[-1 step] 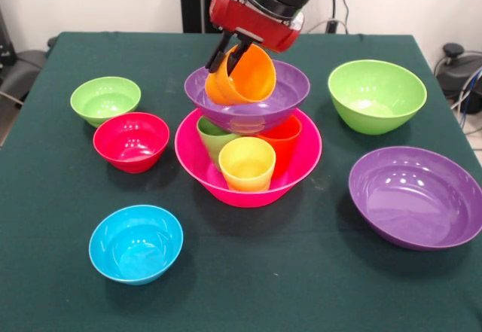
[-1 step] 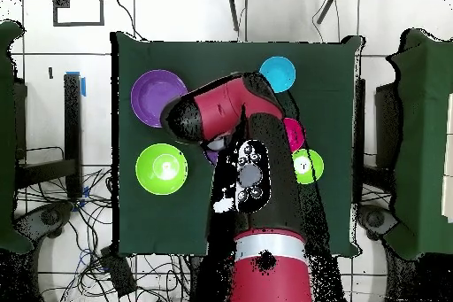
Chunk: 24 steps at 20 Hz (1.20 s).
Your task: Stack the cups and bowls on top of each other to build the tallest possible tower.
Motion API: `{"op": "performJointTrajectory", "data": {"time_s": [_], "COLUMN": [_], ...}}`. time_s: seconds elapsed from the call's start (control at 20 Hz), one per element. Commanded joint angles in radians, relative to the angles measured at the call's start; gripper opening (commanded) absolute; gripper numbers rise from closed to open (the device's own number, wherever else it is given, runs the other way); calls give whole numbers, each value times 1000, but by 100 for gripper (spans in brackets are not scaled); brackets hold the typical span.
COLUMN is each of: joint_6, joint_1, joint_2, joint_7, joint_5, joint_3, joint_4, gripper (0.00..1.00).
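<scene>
On the left, the small light-green bowl (image 1: 105,98), the red bowl (image 1: 131,141) and the blue bowl (image 1: 135,243) were set apart on the surface (image 1: 60,272), unused and within reach for later layers. At the centre, the tower (image 1: 248,147) was based on the hot-pink bowl (image 1: 226,185); three cups were stood upright inside it, green (image 1: 212,138), yellow-orange (image 1: 247,163) and red-orange (image 1: 285,140), apparently as pillars, since a purple bowl (image 1: 282,95) was rested across their rims. The orange cup (image 1: 242,76) was held tilted over that bowl by the end effector (image 1: 230,53), closed on its rim, probably so that it could be set down inside; whether it touched the bowl could not be told. To the right, the medium light-green bowl (image 1: 376,95) and the second purple bowl (image 1: 416,196) were left free. The surface was covered in dark green cloth; in the overhead view, cables were strewn over a pale tiled floor (image 2: 53,77).
</scene>
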Motion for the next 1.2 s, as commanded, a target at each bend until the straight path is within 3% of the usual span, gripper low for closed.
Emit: {"op": "performJointTrajectory", "data": {"time_s": [0.05, 0.5, 0.75, 0.9, 1.2], "joint_6": [43, 138, 157, 130, 127], "joint_1": [-10, -24, -64, -89, -119], "joint_2": [71, 115, 113, 94, 93], "joint_7": [-143, -166, -182, -197, -237], "joint_5": [32, 131, 212, 233, 243], "joint_3": [117, 166, 196, 202, 222], "joint_4": [-96, -205, -173, -126, -131], "gripper": [0, 0, 0, 0, 0]}}
